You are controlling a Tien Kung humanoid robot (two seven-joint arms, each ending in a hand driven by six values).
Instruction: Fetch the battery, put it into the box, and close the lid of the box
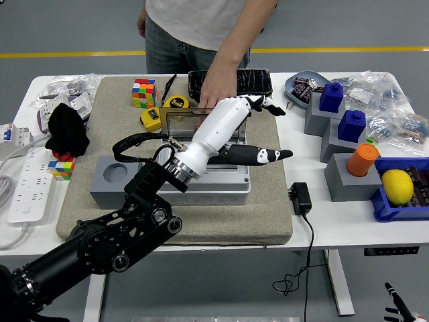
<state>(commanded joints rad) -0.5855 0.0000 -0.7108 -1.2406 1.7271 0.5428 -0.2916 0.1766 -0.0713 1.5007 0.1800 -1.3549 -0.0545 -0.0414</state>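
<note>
Our left hand [234, 127] hovers empty above the box [208, 178], fingers spread, and we can't see the battery beneath it, so it looks dropped inside, with the upright lid [184, 121] yet to shut.

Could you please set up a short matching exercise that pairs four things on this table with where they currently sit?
Things:
1. Rubik's cube
2. lemon
3. left hand
4. black tray

Places:
A. in the blue bin at the right edge
B. spread open above the grey box
C. at the mat's far edge, under a person's hand
D. far left part of the mat, beside the yellow tape measure

Pairs: 1-D, 2-A, 3-B, 4-C
</note>
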